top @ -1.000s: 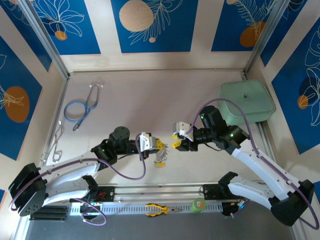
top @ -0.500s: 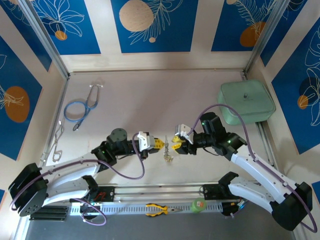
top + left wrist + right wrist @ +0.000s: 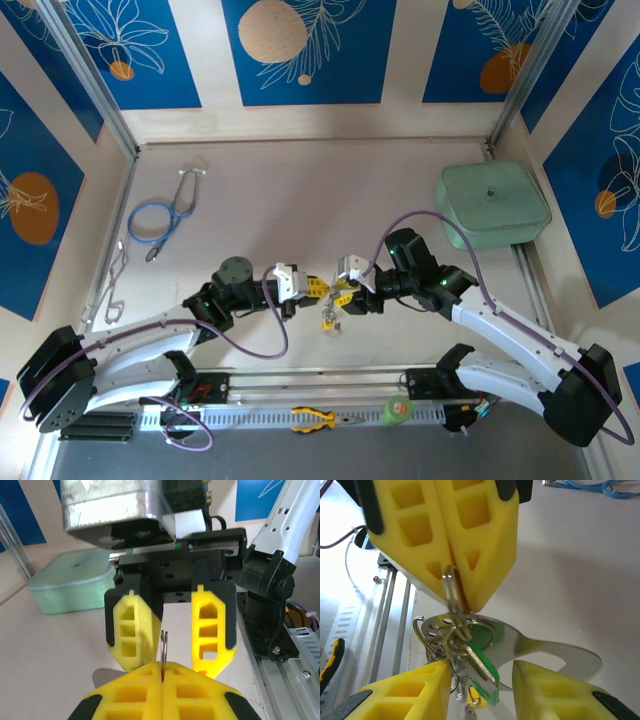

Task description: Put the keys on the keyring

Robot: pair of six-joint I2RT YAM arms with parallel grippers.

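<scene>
My left gripper (image 3: 317, 289) is shut on a thin silver ring of the keyring (image 3: 163, 649), which sticks up edge-on from its closed yellow fingertips (image 3: 162, 674). Under that ring hangs the bunch of rings (image 3: 434, 641) with a flat silver plate behind them. The green-headed key (image 3: 481, 664) dangles among the rings and the yellow-headed key (image 3: 478, 698) hangs lower. My right gripper (image 3: 481, 672) faces the left one, open, its fingers (image 3: 407, 695) on either side of the hanging bunch (image 3: 330, 316). The left finger is close against the rings.
A pale green lidded box (image 3: 493, 203) sits at the right rear. A blue stethoscope (image 3: 160, 212) and wire clips (image 3: 112, 285) lie at the left. Yellow-handled pliers (image 3: 315, 418) and a green tape roll (image 3: 398, 408) rest on the front rail.
My right gripper has moved left, up to the left gripper, and its jaws have widened around the bunch. The left gripper has stayed in place, still holding the ring.
</scene>
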